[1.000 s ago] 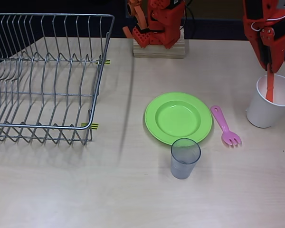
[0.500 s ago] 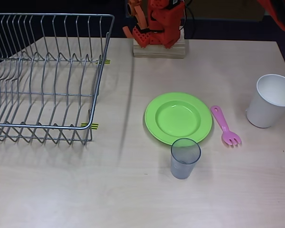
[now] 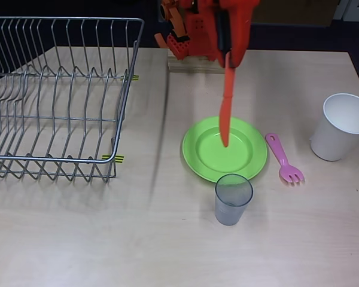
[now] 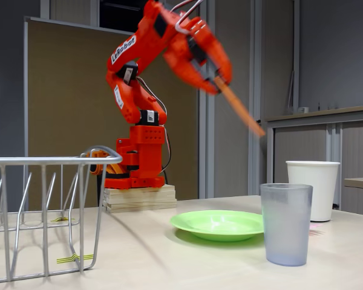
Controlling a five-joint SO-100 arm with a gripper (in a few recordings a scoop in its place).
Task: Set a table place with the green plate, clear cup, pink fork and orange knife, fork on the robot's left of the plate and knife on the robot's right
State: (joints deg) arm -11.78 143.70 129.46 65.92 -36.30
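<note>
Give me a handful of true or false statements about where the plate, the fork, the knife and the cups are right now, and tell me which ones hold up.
1. The orange knife is held up in the air by the gripper. True.
2. In the overhead view, the pink fork lies left of the green plate. False: it lies right of the plate.
3. The white cup holds the knife. False: the cup's inside shows nothing, and the knife is in the jaws.
4. The clear cup stands upright on the table near the plate's rim. True.
5. The green plate sits in the wire rack. False: it is on the table, right of the rack.
</note>
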